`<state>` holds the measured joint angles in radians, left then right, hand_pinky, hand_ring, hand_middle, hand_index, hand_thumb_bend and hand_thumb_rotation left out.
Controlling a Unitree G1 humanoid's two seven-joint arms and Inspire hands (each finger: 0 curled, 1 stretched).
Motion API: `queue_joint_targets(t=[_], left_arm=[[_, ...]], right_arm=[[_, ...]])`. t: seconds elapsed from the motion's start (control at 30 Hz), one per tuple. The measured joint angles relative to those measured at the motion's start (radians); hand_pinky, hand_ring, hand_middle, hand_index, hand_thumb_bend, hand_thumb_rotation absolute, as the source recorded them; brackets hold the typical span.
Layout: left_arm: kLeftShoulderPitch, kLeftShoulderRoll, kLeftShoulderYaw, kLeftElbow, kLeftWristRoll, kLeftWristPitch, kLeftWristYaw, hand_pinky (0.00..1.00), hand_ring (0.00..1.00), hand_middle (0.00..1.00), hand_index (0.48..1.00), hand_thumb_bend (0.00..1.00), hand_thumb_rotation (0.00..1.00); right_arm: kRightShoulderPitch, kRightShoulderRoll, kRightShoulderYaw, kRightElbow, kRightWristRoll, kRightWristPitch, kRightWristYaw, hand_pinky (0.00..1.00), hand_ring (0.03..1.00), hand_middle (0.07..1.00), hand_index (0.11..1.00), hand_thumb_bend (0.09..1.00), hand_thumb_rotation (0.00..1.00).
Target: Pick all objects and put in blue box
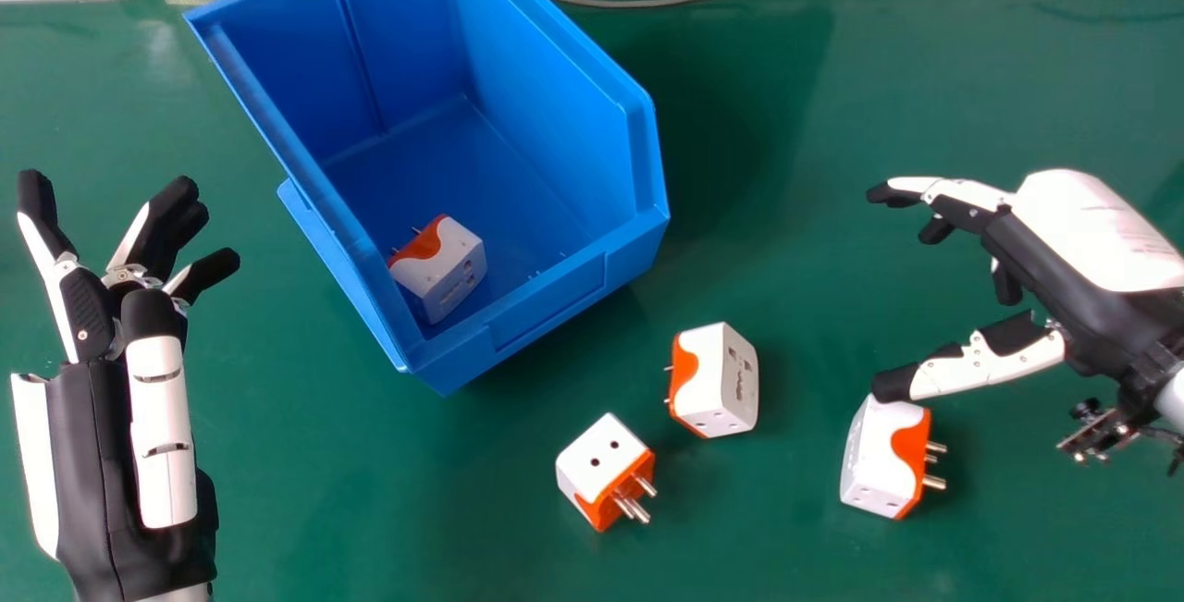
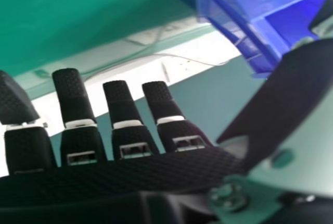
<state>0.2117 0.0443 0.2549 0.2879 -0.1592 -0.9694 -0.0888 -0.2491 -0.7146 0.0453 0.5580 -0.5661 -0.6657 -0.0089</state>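
On the green table (image 1: 324, 509), to the right of the blue box (image 1: 555, 306), lies the right adapter (image 1: 874, 454), a white and orange block with its metal pins pointing away from the box. Nearer to the box are the middle adapter (image 1: 717, 380) and the near adapter (image 1: 601, 468), both also on the table, while the boxed adapter (image 1: 450, 260) rests inside, by the box wall. I judge that each adapter is light, stiff and not very fragile, but its smooth plastic shell can perhaps slip. It seems best to take hold across the two flat white sides and to keep clear of the pins, which could catch or turn the block. The right hand (image 1: 1050, 251) is widely open above the table, with its thumb (image 1: 985, 366) well apart from the fingers (image 2: 122, 101), and it holds nothing. The thumb tip appears at the upper edge of the right adapter; whether they touch, I cannot tell. The left hand (image 1: 83, 315) is spread and empty, at the left side of the head view.
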Motion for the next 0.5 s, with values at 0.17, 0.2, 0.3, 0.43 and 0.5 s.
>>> queue_joint_targets(t=[0.17,0.2,0.3,0.43,0.5], left_arm=[[-0.001,0.003,0.000,0.001,-0.012,0.000,-0.014,0.76,0.86,0.86,0.858,0.43,0.92],[-0.001,0.003,0.000,0.001,-0.015,-0.001,-0.016,0.76,0.86,0.86,0.858,0.43,0.92],[-0.002,0.003,0.000,0.004,-0.019,-0.001,-0.020,0.77,0.86,0.86,0.859,0.43,0.92],[-0.006,0.003,0.000,0.012,-0.020,-0.001,-0.020,0.77,0.86,0.86,0.859,0.43,0.92],[-0.007,0.003,0.000,0.012,-0.020,-0.001,-0.020,0.77,0.86,0.86,0.859,0.43,0.92]], right_arm=[[0.045,-0.014,0.000,-0.092,0.004,0.036,0.024,0.34,0.703,0.842,0.847,1.000,0.52],[0.053,-0.018,0.000,-0.109,0.004,0.042,0.032,0.34,0.697,0.836,0.840,1.000,0.52],[0.082,-0.024,-0.002,-0.170,0.014,0.063,0.058,0.34,0.665,0.816,0.817,1.000,0.52],[0.123,-0.030,-0.014,-0.237,0.039,0.071,0.082,0.34,0.634,0.788,0.786,1.000,0.52],[0.139,-0.033,-0.021,-0.265,0.049,0.075,0.093,0.35,0.629,0.784,0.780,1.000,0.51]])
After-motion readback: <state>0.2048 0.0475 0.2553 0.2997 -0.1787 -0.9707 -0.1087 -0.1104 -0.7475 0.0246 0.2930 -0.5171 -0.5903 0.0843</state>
